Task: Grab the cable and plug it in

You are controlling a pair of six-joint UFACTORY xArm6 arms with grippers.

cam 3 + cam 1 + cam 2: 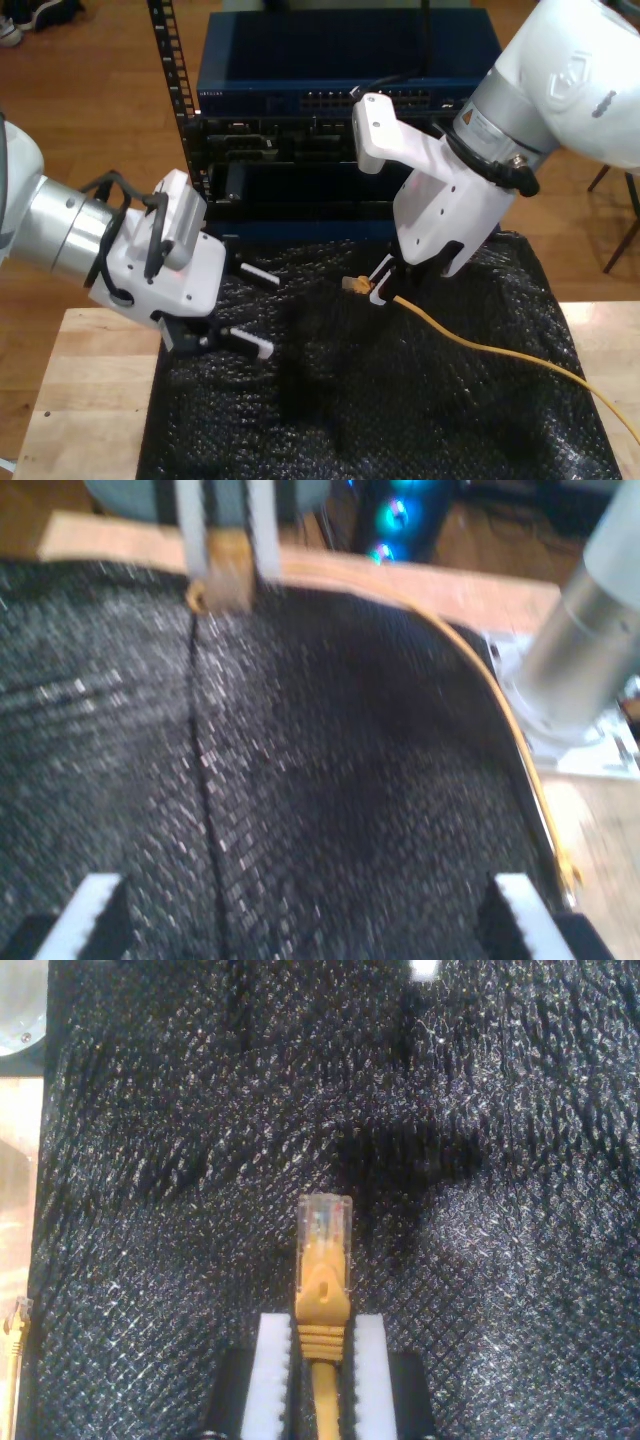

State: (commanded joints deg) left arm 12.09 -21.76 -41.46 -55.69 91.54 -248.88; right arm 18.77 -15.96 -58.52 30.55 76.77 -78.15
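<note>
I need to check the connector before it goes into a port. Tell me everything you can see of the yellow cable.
The cable is thin, yellow-orange and round-jacketed. Its near end carries a clear plastic plug on a ribbed yellow strain-relief boot. My second gripper is shut on that boot, with the plug sticking out past the white pads, above the black bubble-wrap mat. Behind the gripper, the cable trails across the mat toward the exterior view's lower right. A second plug lies at the mat's edge.
</note>
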